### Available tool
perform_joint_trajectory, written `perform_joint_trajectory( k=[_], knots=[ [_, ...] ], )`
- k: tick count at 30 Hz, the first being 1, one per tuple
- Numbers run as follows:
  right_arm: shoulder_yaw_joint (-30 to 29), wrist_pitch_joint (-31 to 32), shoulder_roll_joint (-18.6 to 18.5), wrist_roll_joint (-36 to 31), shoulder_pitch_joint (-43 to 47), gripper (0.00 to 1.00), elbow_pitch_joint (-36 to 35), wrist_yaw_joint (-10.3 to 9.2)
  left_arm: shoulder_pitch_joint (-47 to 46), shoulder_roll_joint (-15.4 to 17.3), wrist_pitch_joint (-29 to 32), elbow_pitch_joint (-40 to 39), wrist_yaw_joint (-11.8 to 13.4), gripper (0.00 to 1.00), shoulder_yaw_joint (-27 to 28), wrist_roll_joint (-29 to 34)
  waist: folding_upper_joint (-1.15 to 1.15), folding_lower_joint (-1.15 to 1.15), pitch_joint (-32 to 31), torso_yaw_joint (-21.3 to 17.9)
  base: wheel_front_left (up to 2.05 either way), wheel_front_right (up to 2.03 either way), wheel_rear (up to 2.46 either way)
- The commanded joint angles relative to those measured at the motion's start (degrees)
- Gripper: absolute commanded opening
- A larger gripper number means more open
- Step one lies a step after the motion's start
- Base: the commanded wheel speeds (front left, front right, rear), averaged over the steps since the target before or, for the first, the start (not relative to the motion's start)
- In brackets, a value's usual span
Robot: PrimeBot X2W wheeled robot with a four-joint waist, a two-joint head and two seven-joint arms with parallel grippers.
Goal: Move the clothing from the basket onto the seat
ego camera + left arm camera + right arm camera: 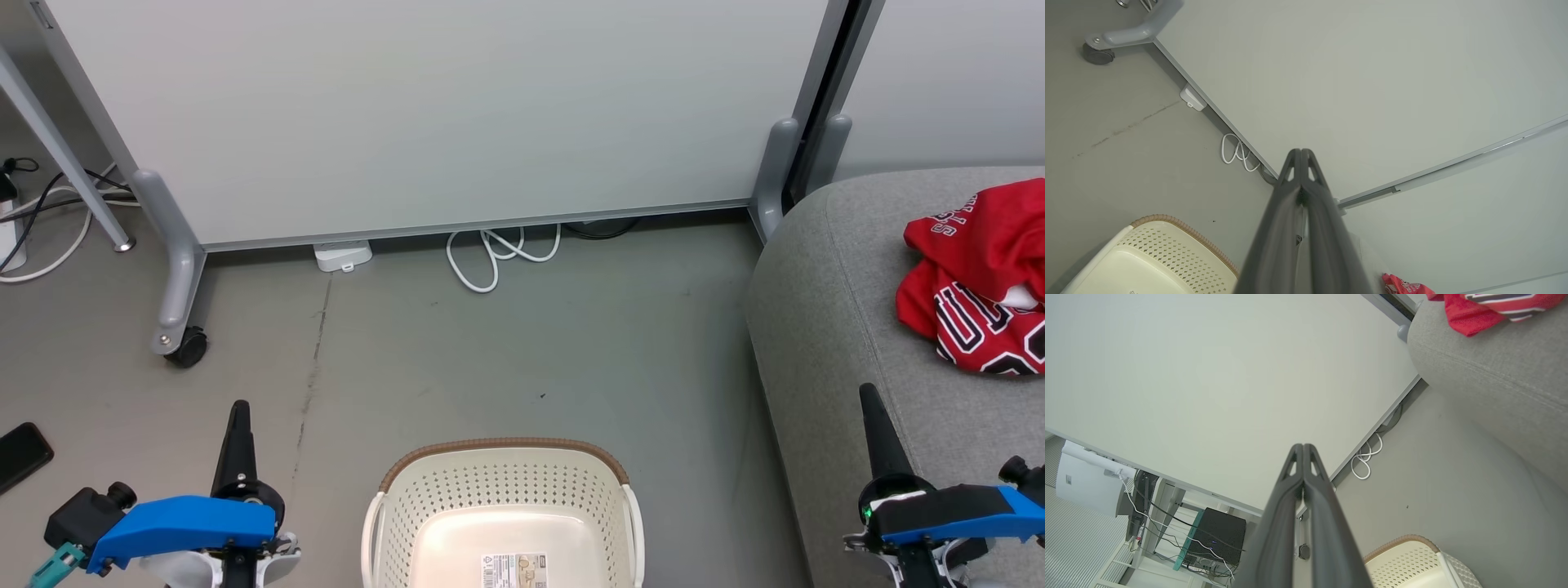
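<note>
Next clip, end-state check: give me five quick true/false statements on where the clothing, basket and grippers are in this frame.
1. The red clothing lies on the grey sofa. True.
2. The basket holds a garment. False: its inside is bare apart from a label.
3. The left gripper and right gripper have fingers pressed together, holding nothing. True.
4. The basket stands on the sofa. False: it stands on the floor beside it.
5. A white cable lies looped by the panel's foot. True.
</note>
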Motion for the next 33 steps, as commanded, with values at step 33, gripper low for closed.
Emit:
perform_joint_trajectory(
  k=[33],
  knots=[
    [-0.88,4.86,-0.16,18.90,-1.78,0.00,-0.39,0.03,-1.52,0.04,4.71,-2.04,-0.75,0.00,2.26,-18.20,0.00,-0.01,-0.76,-1.49,0.00,0.00,0.00]
  ],
)
